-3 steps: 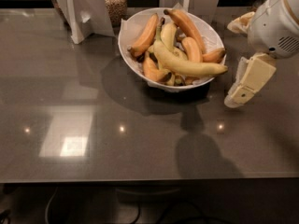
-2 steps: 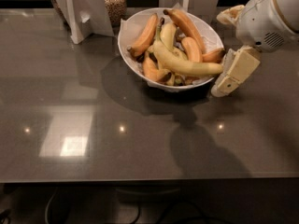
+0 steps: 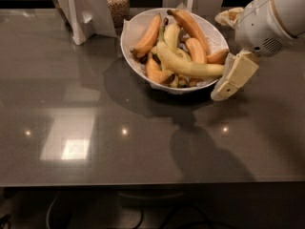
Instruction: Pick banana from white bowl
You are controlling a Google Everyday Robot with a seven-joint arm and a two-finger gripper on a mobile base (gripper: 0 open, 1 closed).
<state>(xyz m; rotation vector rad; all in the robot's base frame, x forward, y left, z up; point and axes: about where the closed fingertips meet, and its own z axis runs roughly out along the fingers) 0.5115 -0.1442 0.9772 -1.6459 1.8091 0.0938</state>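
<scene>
The gripper (image 3: 223, 56) has slid leftward up to the white bowl (image 3: 125, 41) and is now at its right rim, fingers spread wide, holding nothing. The lower finger (image 3: 236, 75) sits just beside the rim. The banana (image 3: 190, 68) lies across the bowl's front half, atop the orange bananas (image 3: 148, 35), with its right end nearest that finger.

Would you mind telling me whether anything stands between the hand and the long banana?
Nothing does: the hand hangs just outside the white bowl's right rim, beside the banana's near end. The banana lies on top of the shorter bananas, uncovered.
</scene>
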